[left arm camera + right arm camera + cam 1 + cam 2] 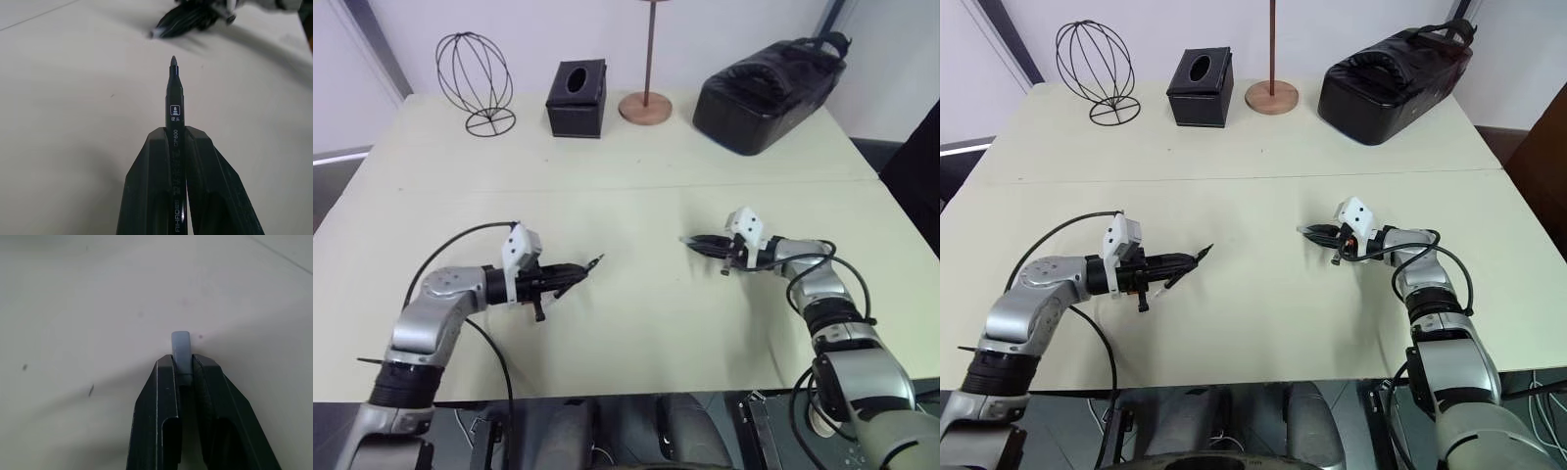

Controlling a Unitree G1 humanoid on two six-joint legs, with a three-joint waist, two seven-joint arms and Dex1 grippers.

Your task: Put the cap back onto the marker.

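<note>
1. Pale cream table runs across the scene, with a white wall behind its far edge and a seam crossing it from side to side.
2. Along the far edge, from the left corner inward, stand a black wire globe-shaped frame, a black tissue box, a round wooden base with a thin pole and, toward the far right corner, a bulky black bag.
3. Over the near left part of the table, the left gripper is clenched on the marker, which sticks out past the fingers with its bare dark tip pointing toward the middle of the table. In the left wrist view white print shows on the black barrel.
4. A stretch of bare tabletop lies between the marker's tip and the other gripper; the two are well apart.
5. Over the near right part of the table, the right gripper is pinched on the cap, a small light-grey cylinder whose end pokes out beyond the fingers, facing the marker.
6. The left gripper is clear of the tabletop; whether the right gripper touches it cannot be told.
</note>
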